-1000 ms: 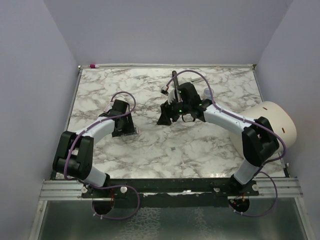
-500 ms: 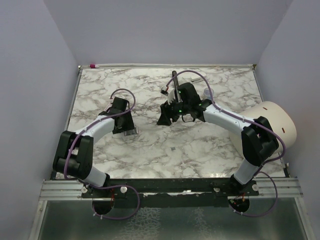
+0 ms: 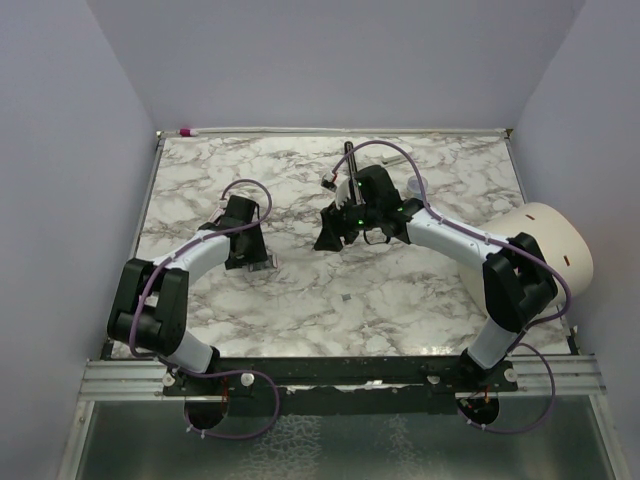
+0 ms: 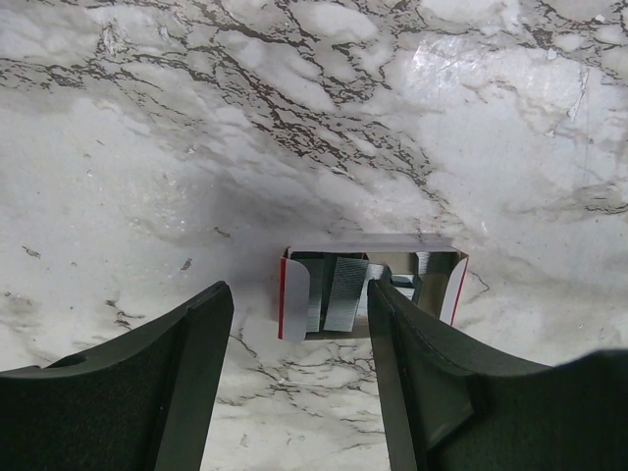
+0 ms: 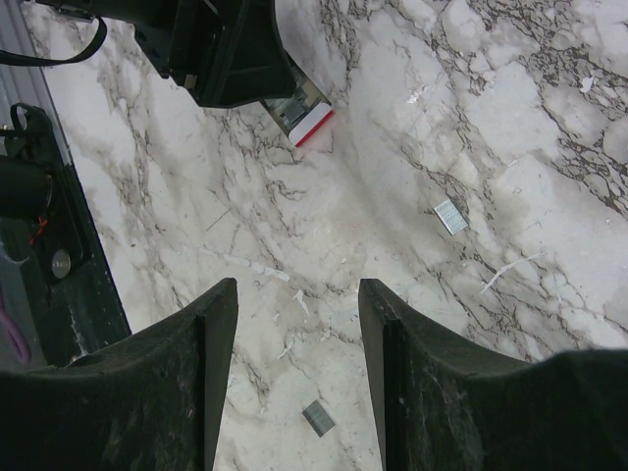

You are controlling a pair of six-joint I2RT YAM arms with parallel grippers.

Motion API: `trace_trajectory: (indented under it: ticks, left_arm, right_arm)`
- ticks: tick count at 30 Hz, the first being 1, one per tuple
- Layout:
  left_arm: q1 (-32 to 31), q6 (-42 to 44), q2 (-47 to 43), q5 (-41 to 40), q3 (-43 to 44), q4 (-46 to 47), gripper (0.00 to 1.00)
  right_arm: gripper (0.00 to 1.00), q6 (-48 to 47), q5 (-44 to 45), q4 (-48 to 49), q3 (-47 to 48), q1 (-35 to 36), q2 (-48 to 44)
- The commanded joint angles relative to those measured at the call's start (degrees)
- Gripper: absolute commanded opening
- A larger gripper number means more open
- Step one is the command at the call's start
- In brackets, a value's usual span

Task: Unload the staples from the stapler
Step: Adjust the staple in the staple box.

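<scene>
The staple box [image 4: 371,289] lies on the marble, small and red-and-white, its open end facing the left wrist camera with grey strips of staples [image 4: 343,292] showing inside. My left gripper [image 4: 299,287] is open just short of it; its right fingertip [image 4: 392,314] overlaps the box's middle and nothing is gripped. From above, the left gripper [image 3: 255,260] stands over the box [image 3: 270,262]. My right gripper [image 5: 296,289] hangs open and empty above the table; two loose strips of staples [image 5: 318,418] [image 5: 450,217] lie below it. The right wrist view also catches the box [image 5: 306,118].
A long thin black bar [image 3: 349,160] lies behind the right gripper [image 3: 330,235]. A big white cylinder [image 3: 545,245] stands at the right edge. A pink-tipped stick [image 3: 186,131] rests at the back left corner. White paper scraps dot the marble [image 5: 245,267].
The left gripper's jaws have narrowed a little and the left arm has shifted slightly away from the near edge. The right arm has not moved.
</scene>
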Motion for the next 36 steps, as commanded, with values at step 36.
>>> trace_trajectory:
  ticks: [36]
  left_arm:
    - [-0.22,1.27,-4.22,-2.72,2.39,-3.22,0.69]
  right_arm:
    - [0.54,-1.31,-1.11,0.07,1.06,-0.26,2.86]
